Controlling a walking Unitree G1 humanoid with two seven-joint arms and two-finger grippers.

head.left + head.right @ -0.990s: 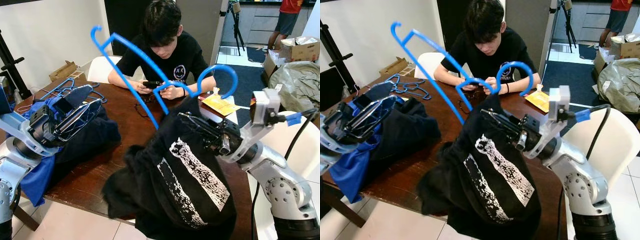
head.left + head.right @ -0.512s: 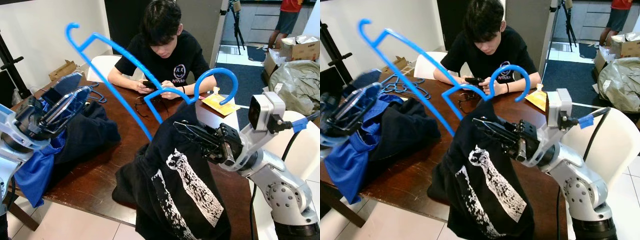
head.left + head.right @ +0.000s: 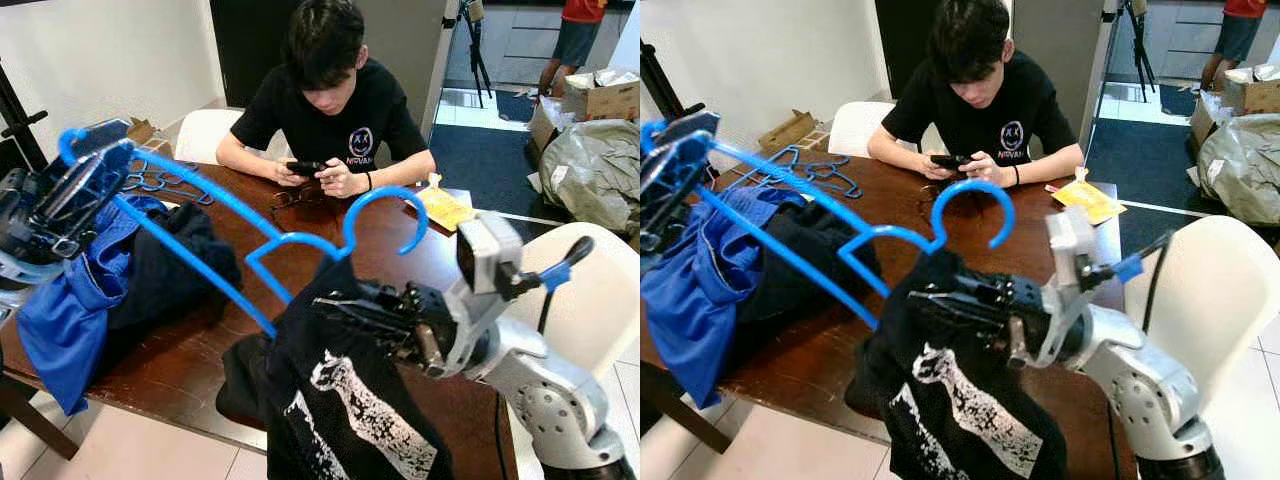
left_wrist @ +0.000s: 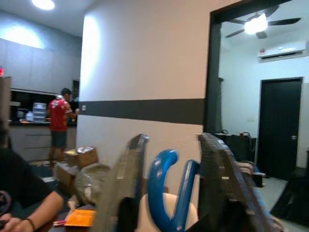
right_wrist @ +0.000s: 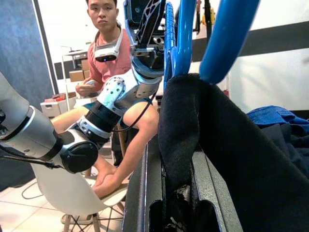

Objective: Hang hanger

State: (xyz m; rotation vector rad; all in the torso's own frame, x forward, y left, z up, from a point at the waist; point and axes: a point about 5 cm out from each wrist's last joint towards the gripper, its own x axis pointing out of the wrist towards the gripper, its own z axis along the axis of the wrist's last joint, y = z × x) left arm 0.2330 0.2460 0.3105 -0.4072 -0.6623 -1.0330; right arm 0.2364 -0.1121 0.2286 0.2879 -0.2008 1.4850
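You are working at a dark wooden tabletop (image 3: 190, 350) in a home, where a person (image 3: 325, 110) in a black T-shirt is sitting at the far edge looking down at a phone (image 3: 303, 168), and a blue cloth (image 3: 65, 310) and dark clothes (image 3: 150, 280) are lying along the left edge. Your right hand (image 3: 350, 310) is clamping the collar of a black printed T-shirt (image 3: 340, 410) above the near edge, with the blue hanger (image 3: 215, 240) rising out of that collar. Your left hand (image 3: 70, 175) is open around the hanger's far arm tip above the left edge, its fingers (image 4: 128, 179) closing on either side of the blue plastic, while spare blue hangers (image 3: 805, 172) are lying near the far left corner.
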